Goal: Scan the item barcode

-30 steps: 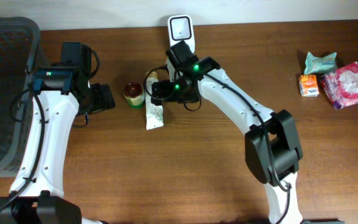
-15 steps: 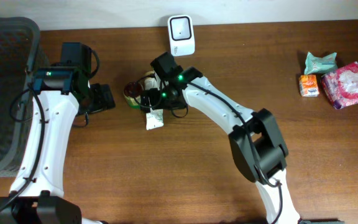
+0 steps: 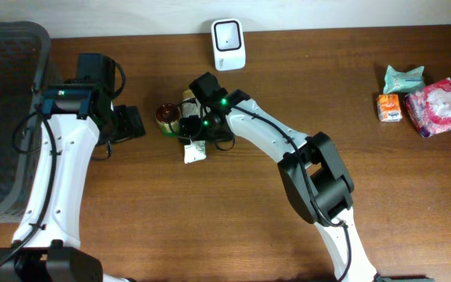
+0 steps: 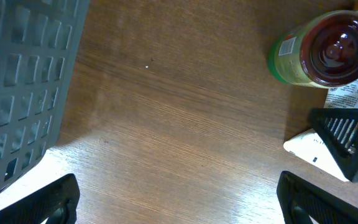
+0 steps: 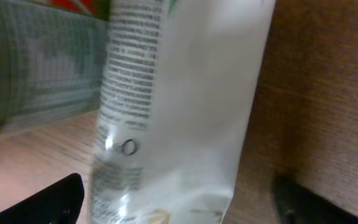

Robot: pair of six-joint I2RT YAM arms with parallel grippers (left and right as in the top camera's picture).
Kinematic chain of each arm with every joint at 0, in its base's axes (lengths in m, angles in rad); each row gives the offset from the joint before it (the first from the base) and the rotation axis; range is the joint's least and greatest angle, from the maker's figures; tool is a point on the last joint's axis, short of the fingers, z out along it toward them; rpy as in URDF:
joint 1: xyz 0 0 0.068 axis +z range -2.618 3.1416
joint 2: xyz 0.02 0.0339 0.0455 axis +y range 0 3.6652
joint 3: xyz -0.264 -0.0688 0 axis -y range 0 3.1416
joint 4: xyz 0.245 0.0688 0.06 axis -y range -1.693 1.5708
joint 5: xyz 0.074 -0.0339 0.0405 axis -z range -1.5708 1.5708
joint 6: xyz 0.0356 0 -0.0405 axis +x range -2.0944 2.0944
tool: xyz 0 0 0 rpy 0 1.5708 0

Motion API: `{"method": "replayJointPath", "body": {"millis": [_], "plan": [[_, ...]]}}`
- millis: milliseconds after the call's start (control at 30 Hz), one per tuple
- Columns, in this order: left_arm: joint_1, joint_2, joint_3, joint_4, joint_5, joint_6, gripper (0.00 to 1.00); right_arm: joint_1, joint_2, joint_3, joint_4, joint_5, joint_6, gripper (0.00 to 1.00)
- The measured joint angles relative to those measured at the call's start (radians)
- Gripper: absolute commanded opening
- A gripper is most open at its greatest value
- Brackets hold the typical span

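Observation:
The item, a white squeeze tube [image 3: 195, 151] with small printed text, lies on the wooden table beside a green jar with a dark red lid [image 3: 167, 117]. No barcode shows on the tube [image 5: 185, 93]. My right gripper [image 3: 196, 131] is down over the tube, open, with one finger on each side of it [image 5: 179, 199]. The white scanner [image 3: 229, 35] stands at the back edge. My left gripper [image 3: 128, 124] hovers open and empty left of the jar [image 4: 325, 50], over bare wood [image 4: 179, 202].
A dark grey slatted basket [image 3: 6, 117] fills the left side; its wall [image 4: 17, 87] shows close to the left gripper. Small packets, orange [image 3: 390, 107], teal [image 3: 403, 78] and pink [image 3: 438, 106], lie at the far right.
The right arm swung left from near the scanner and came down over the tube, and its jaws have begun to narrow. The left arm has not moved.

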Motion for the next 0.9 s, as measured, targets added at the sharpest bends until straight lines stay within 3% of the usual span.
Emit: {"method": "replayJointPath", "body": {"millis": [33, 67, 133, 367, 567, 700, 900], "plan": [[0.0, 0.0, 0.0, 0.0, 0.0, 0.0, 0.99, 0.0, 0.002, 0.0, 0.002, -0.006, 0.001, 0.59], [0.0, 0.0, 0.0, 0.0, 0.0, 0.0, 0.99, 0.0, 0.005, 0.0, 0.001, -0.006, 0.005, 0.43], [0.0, 0.0, 0.0, 0.0, -0.001, 0.0, 0.99, 0.0, 0.006, 0.0, 0.002, -0.008, 0.003, 0.31], [0.0, 0.0, 0.0, 0.0, -0.007, 0.0, 0.99, -0.019, 0.0, 0.02, -0.087, -0.008, -0.008, 0.12], [0.0, 0.0, 0.0, 0.0, -0.007, 0.0, 0.99, -0.103, -0.042, 0.016, -0.292, 0.106, -0.047, 0.04], [0.0, 0.0, 0.0, 0.0, -0.007, 0.0, 0.99, -0.204, -0.063, 0.013, -0.404, 0.173, -0.101, 0.04], [0.0, 0.0, 0.0, 0.0, -0.007, 0.0, 0.99, -0.229, -0.07, 0.012, -0.526, 0.304, -0.129, 0.09]]}}
